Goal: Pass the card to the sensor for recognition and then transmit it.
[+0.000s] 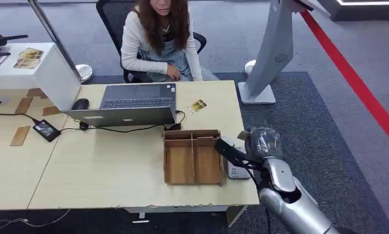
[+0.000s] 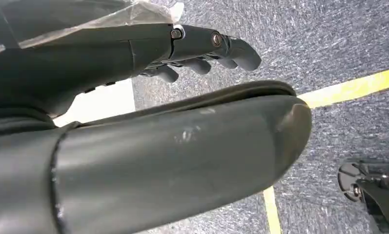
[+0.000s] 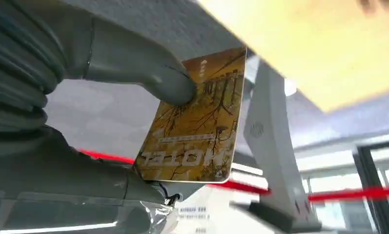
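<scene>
My right hand (image 1: 263,142) hovers past the desk's right edge, wrapped in clear plastic. In the right wrist view its thumb (image 3: 148,73) pinches a golden card (image 3: 197,124) printed "HOTEL" against the fingers. From the head view only a corner of that card (image 1: 243,135) peeks out of the hand. Just below and left of the hand, a small white sensor box (image 1: 236,170) sits on the desk beside the wooden tray, partly hidden by my dark wrist part. A second golden card (image 1: 197,106) lies near the laptop. My left hand (image 2: 148,112) hangs over the carpet, fingers (image 2: 207,48) loosely apart, holding nothing.
A wooden compartment tray (image 1: 192,156) stands at the desk's right front. An open laptop (image 1: 129,103), a mouse (image 1: 80,104) and a power brick (image 1: 46,130) with cables lie farther left. A person (image 1: 158,39) sits behind the desk. A grey kiosk stand (image 1: 273,53) rises on the right.
</scene>
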`<state>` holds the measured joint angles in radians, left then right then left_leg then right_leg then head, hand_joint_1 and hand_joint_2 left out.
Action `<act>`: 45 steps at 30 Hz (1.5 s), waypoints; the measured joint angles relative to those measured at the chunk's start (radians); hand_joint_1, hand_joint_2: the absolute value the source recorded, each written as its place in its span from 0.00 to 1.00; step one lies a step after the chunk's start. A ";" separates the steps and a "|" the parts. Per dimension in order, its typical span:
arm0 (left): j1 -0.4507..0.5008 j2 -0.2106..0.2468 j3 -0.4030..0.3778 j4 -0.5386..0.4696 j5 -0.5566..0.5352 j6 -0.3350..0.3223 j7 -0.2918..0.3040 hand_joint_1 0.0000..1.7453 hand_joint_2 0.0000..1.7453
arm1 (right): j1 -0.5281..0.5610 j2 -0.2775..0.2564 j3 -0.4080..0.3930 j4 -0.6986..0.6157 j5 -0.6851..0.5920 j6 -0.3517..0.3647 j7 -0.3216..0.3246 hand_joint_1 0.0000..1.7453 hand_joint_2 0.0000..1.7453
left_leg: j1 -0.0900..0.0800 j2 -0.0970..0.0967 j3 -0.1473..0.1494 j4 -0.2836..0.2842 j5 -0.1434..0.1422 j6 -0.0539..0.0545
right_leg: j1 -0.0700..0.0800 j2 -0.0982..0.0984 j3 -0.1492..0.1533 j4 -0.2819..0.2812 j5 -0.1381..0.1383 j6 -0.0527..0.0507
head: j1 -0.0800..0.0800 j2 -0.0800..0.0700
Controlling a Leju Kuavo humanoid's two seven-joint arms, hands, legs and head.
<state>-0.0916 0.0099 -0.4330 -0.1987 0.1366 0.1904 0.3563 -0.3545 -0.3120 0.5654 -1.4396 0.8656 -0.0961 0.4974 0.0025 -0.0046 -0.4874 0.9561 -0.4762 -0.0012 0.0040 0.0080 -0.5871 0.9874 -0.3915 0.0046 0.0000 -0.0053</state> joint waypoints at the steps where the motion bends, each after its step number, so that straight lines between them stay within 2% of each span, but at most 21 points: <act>1: 0.000 0.000 0.000 0.000 -0.001 -0.001 0.000 0.00 0.00 | -0.010 -0.004 -0.005 -0.014 0.003 0.000 0.002 1.00 1.00 | 0.000 0.000 0.000 0.000 0.000 0.000 | 0.000 0.000 0.000 0.000 0.000 0.000 | 0.000 0.000; 9: -0.001 0.000 0.000 0.000 -0.015 -0.010 -0.021 0.00 0.00 | -0.134 -0.006 -0.018 -0.103 0.016 0.003 -0.028 1.00 1.00 | 0.000 0.000 0.000 0.000 0.000 0.000 | 0.000 0.000 0.000 0.000 0.000 -0.001 | 0.000 0.000; 15: -0.004 0.000 -0.001 0.000 -0.033 -0.020 -0.057 0.00 0.00 | -0.285 0.059 0.004 -0.067 -0.079 -0.024 -0.106 1.00 1.00 | 0.000 0.000 -0.001 0.000 0.001 -0.002 | 0.000 0.000 -0.001 0.001 0.001 -0.001 | 0.000 0.000; 19: -0.004 0.000 -0.003 0.000 -0.040 -0.026 -0.075 0.00 0.00 | -0.386 0.121 0.028 0.023 -0.115 -0.080 -0.157 1.00 1.00 | 0.001 0.000 -0.003 0.000 0.002 -0.002 | 0.001 -0.001 -0.001 0.001 0.001 -0.001 | 0.000 0.000; 23: -0.009 0.002 -0.006 0.000 -0.049 -0.033 -0.084 0.00 0.00 | -0.523 0.230 0.070 0.236 -0.150 -0.155 -0.239 1.00 1.00 | 0.001 0.000 -0.004 0.000 0.003 -0.004 | 0.001 0.000 -0.004 0.003 0.002 -0.004 | -0.001 0.000; 26: -0.009 0.003 -0.007 0.000 -0.050 -0.033 -0.089 0.00 0.00 | -0.572 0.302 0.087 0.351 -0.180 -0.175 -0.274 1.00 1.00 | 0.001 -0.003 -0.006 0.000 0.005 -0.005 | 0.002 -0.003 -0.005 0.003 0.002 -0.004 | -0.002 0.000; 30: -0.007 0.005 -0.008 0.000 -0.051 -0.033 -0.094 0.00 0.00 | -0.614 0.365 0.100 0.460 -0.223 -0.204 -0.307 1.00 1.00 | 0.001 -0.002 -0.007 0.000 0.005 -0.005 | 0.003 -0.003 -0.006 0.003 0.002 -0.004 | -0.002 0.000; 37: -0.005 0.005 -0.009 0.000 -0.045 -0.030 -0.095 0.00 0.00 | -0.668 0.444 0.112 0.600 -0.256 -0.219 -0.338 1.00 1.00 | 0.001 -0.002 -0.007 0.000 0.005 -0.005 | 0.003 -0.003 -0.007 0.003 0.002 -0.004 | -0.001 0.000; 45: 0.002 0.005 -0.009 0.000 -0.023 -0.030 -0.095 0.00 0.00 | -0.689 0.494 0.124 0.685 -0.261 -0.221 -0.347 1.00 1.00 | 0.001 -0.001 -0.006 0.000 0.005 -0.005 | 0.003 -0.003 -0.007 0.003 0.003 -0.004 | -0.001 0.000</act>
<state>-0.0898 0.0149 -0.4418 -0.1987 0.1133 0.1602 0.2617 -1.0436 0.1823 0.6893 -0.7542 0.6047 -0.3170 0.1503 0.0033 -0.0059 -0.4938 0.9561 -0.4716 -0.0064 0.0069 0.0052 -0.5945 0.9903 -0.3888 0.0002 -0.0011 -0.0053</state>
